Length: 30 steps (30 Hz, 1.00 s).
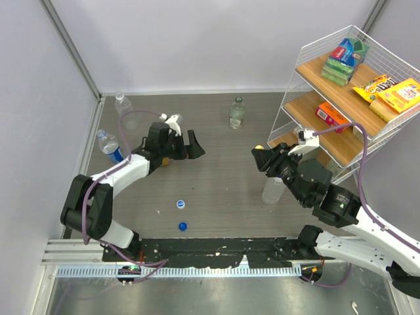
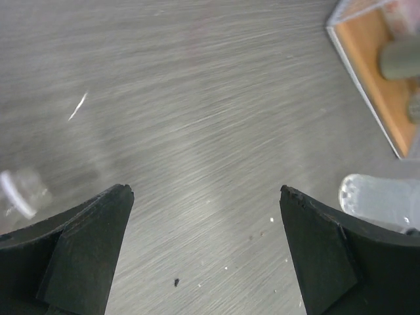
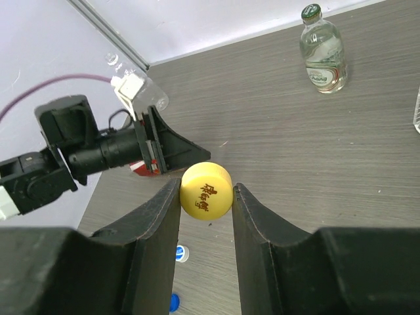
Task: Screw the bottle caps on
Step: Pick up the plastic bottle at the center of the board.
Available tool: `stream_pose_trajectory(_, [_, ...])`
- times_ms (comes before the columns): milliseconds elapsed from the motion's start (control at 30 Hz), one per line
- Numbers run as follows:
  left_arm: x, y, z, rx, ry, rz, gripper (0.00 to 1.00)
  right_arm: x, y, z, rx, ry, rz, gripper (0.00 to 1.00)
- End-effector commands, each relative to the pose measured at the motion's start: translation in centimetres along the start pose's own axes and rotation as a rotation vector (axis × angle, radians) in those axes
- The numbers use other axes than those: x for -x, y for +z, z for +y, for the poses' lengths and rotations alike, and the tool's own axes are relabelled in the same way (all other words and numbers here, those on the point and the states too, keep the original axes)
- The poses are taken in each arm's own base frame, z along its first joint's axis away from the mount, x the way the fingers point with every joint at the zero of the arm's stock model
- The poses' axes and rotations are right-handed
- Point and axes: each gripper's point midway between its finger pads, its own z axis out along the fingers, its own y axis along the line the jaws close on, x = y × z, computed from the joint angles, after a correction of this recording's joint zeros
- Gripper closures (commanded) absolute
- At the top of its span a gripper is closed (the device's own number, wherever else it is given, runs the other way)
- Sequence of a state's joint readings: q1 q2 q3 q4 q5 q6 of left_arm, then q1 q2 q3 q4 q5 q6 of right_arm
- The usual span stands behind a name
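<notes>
My right gripper (image 3: 206, 191) is shut on the yellow cap (image 3: 206, 190) and holds it above the table; it also shows in the top view (image 1: 260, 156). My left gripper (image 1: 187, 146) is open and empty over bare table, with nothing between its fingers in the left wrist view (image 2: 207, 193). A bit of amber bottle with a red label (image 1: 165, 159) shows under the left wrist. A clear bottle (image 1: 272, 189) stands by my right arm. A white cap with a blue middle (image 1: 180, 205) and a dark blue cap (image 1: 182, 226) lie near the front.
A clear bottle with a green cap (image 1: 237, 113) stands at the back middle. A clear bottle (image 1: 123, 104) and a blue-labelled bottle (image 1: 109, 146) stand by the left wall. A wire shelf rack (image 1: 341, 98) with snack boxes fills the right side.
</notes>
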<state>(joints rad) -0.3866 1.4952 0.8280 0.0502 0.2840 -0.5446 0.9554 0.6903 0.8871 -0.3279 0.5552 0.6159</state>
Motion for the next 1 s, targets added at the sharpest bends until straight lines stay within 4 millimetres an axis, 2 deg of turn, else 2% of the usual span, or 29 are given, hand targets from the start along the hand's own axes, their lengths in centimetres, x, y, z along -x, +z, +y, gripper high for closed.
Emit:
stream_pose_trajectory(0, [4.8, -2.4, -6.0, -0.239, 0.306, -0.057, 0.00, 1.2, -0.5, -0.3, -0.013, 0.030, -0.046, 0.76])
stream_pose_trajectory(67, [6.3, -3.8, -7.4, -0.274, 0.472, -0.054, 0.00, 1.3, -0.5, -0.5, -0.021, 0.031, -0.053, 0.76])
stream_pose_trajectory(133, [7.0, -5.3, -8.0, -0.311, 0.748, -0.026, 0.00, 1.4, -0.5, -0.8, -0.033, 0.020, -0.058, 0.76])
stream_pose_trajectory(233, [10.4, -7.2, -9.6, -0.318, 1.021, -0.095, 0.00, 1.5, -0.2, -1.2, -0.060, 0.010, -0.068, 0.76])
stream_pose_trajectory(300, [11.6, -8.6, -10.1, -0.326, 1.181, -0.088, 0.00, 1.5, -0.2, -1.3, -0.068, 0.010, -0.070, 0.76])
stream_pose_trajectory(333, [11.6, -9.3, -10.1, -0.336, 1.241, -0.051, 0.00, 1.6, -0.2, -1.3, -0.071, 0.011, -0.074, 0.76])
stream_pose_trajectory(400, [10.6, -10.5, -8.9, -0.363, 1.336, 0.055, 0.00, 1.4, -0.2, -1.3, -0.071, 0.005, -0.066, 0.76])
stream_pose_trajectory(467, [8.8, -11.7, -6.8, -0.399, 1.381, 0.176, 0.00, 1.4, -0.2, -1.3, -0.070, -0.003, -0.065, 0.76])
stream_pose_trajectory(500, [7.9, -12.0, -5.1, -0.391, 1.400, 0.223, 0.00, 1.5, -0.2, -1.3, -0.071, -0.005, -0.067, 0.76])
stream_pose_trajectory(600, [7.3, -11.2, -0.7, -0.263, 1.484, 0.224, 0.00, 1.8, -0.2, -1.2, -0.072, -0.012, -0.070, 0.76])
stream_pose_trajectory(700, [4.9, -11.4, 2.5, -0.204, 1.505, 0.339, 0.00, 2.4, 0.0, -0.6, -0.075, -0.026, -0.067, 0.76])
stream_pose_trajectory(767, [4.5, -11.4, 3.7, -0.183, 1.491, 0.363, 0.00, 2.5, 0.4, 0.0, -0.069, -0.045, -0.054, 0.76])
stream_pose_trajectory(967, [4.8, -11.3, 7.0, -0.210, 1.443, 0.414, 0.00, 1.2, 2.2, 1.5, -0.053, -0.103, 0.018, 0.76])
